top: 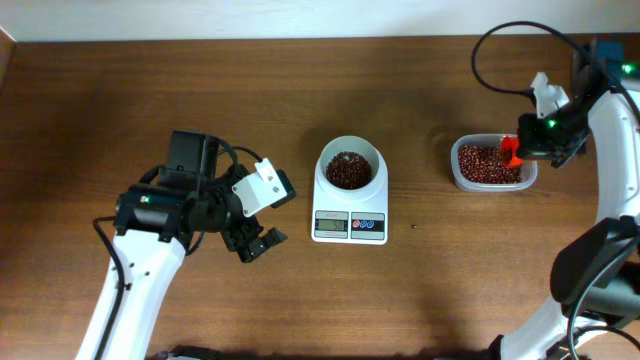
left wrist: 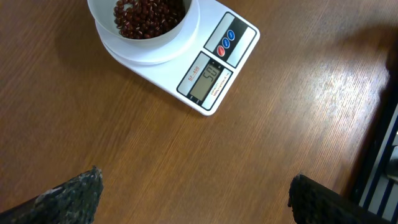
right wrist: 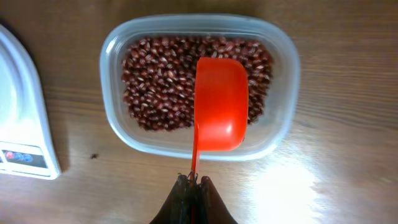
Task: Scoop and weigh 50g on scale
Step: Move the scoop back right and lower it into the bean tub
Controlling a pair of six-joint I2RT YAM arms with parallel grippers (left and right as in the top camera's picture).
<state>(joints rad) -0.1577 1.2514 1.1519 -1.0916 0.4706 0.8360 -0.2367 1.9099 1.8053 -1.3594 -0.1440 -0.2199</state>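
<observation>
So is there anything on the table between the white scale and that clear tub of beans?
Only a small dark speck lies between the scale and the tub. The overhead view shows that stretch best.

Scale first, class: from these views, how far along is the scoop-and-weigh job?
Done: beans lie in the bowl of the scale, and its display appears to read 50, though the digits are small. In hand: the right gripper is shut on the handle of the scoop, which is over the tub with no beans visible in it. The left gripper hangs open, idle. Left: probably only setting the scoop down.
</observation>
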